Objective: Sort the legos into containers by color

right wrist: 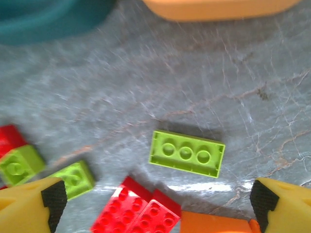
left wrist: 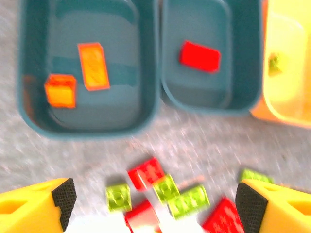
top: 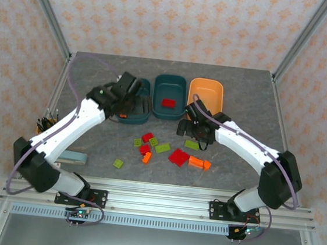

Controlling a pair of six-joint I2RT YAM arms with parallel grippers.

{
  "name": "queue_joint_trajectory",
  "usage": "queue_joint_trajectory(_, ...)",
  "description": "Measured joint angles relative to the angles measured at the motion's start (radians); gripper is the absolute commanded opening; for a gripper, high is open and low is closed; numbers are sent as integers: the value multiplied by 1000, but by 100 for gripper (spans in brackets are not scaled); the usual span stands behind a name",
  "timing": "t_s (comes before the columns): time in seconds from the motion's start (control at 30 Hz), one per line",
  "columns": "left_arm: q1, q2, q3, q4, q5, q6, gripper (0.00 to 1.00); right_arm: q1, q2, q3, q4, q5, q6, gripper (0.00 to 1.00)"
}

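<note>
Blur softens the left wrist view, so the small green shape [left wrist: 275, 63] in the orange tub [left wrist: 286, 104] cannot be called a brick for certain, and that tub is cut off at the frame's right side. Three tubs stand in a row by the middle of the tabletop's [top: 242, 96] far edge. From above, the left arm covers much of the left teal tub [left wrist: 29, 111]; the wrist view shows two orange bricks [left wrist: 94, 66] lying in it. The middle teal tub [left wrist: 243, 73] holds one red brick [left wrist: 199, 56]. The left claw [left wrist: 155, 204] hangs over the left teal tub's near side, released, spread wide with nothing in it.

Loose bricks [top: 162, 148] lie around the tabletop's centre, between the tubs and the near edge: about five green, three or four red, three orange (the big red patch [top: 178, 157] seems to be two bricks side by side). One green brick [top: 117, 163] sits apart, closer to the near edge. The right claw [right wrist: 156, 204] is released too, poised over a long green brick [right wrist: 186, 153] with the three round tubes of its underside showing, which lies flat on the tabletop, ungripped. The bricks beside it are cropped at the frame's bottom and left edges.
</note>
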Motion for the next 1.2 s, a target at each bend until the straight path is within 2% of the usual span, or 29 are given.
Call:
queue_joint_trajectory(0.17,-96,-80,-214,50,26,-89,88,-1,121,-2,9,-5,1,100)
queue_joint_trajectory(0.33,-129,-150,-295,89,35,-142,88,-12,175,-28,30,-10,9,99)
queue_joint_trajectory(0.5,-129,-226,-312,128,36,-163,88,-27,214,-40,42,-32,23,95)
queue_joint_trajectory(0.77,-129,-232,-315,146,36,-180,88,-45,264,-13,43,-58,64,85)
queue_joint_trajectory(1.2,-129,-232,-315,150,37,-180,87,-57,303,45,-9,-76,77,59)
